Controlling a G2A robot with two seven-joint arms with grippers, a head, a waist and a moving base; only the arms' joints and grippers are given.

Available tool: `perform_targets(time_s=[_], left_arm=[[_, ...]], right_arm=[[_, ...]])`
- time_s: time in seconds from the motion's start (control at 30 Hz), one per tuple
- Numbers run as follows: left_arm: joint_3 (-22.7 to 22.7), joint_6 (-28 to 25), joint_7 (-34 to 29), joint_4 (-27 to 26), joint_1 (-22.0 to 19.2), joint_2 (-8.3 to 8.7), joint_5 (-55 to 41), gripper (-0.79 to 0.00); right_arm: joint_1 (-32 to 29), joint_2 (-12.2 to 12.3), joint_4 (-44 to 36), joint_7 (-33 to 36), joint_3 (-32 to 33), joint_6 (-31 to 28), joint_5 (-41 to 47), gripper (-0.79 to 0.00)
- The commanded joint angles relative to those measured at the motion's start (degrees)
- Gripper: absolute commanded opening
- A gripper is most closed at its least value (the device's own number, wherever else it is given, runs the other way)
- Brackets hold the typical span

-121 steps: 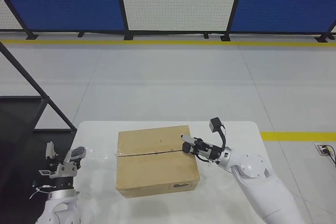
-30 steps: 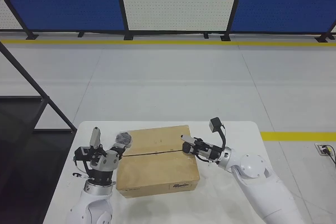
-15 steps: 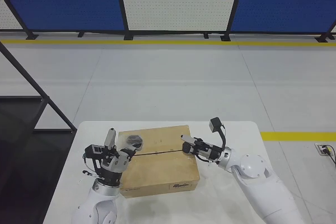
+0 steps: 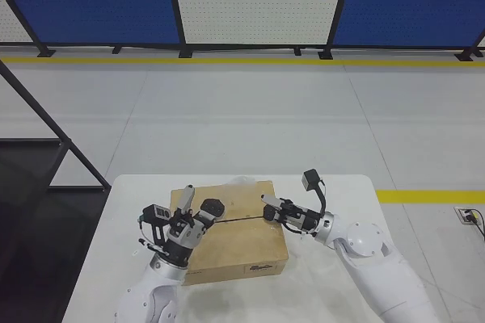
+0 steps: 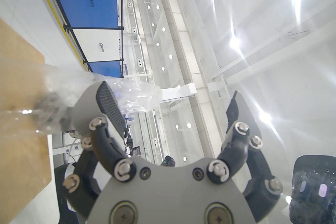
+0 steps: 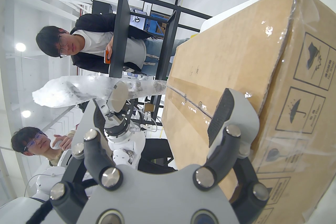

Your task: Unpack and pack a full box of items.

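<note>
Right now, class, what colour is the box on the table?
The box is light brown; the top view shows it best.

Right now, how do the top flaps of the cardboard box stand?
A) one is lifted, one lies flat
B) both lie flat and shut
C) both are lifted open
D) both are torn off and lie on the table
B: in the top view both flaps of the cardboard box lie flat and meet at the middle seam; only a strip of clear tape is lifted off it, beside the left gripper.
</note>
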Motion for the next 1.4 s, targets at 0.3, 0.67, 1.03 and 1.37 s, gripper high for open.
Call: perform_targets(time_s=[0.3, 0.67, 1.03, 1.37], left_arm=[[-0.5, -0.4, -0.6, -0.2, 0.8, -0.24, 0.2, 0.0], [-1.6, 2.9, -3.6, -1.5, 3.9, 0.15, 3.7, 0.0], [-5.5, -0.7, -6.5, -5.1, 9.3, 0.56, 0.7, 0.0], [-8.3, -1.4, -9.7, -8.0, 14.2, 0.99, -1.1, 0.0]], right_arm=[[0.0, 0.0, 0.0, 0.0, 0.0, 0.0, 0.0, 0.0], [0.0, 0.0, 0.0, 0.0, 0.0, 0.0, 0.0, 0.0], [0.0, 0.0, 0.0, 0.0, 0.0, 0.0, 0.0, 0.0], [0.0, 0.0, 0.0, 0.0, 0.0, 0.0, 0.0, 0.0]])
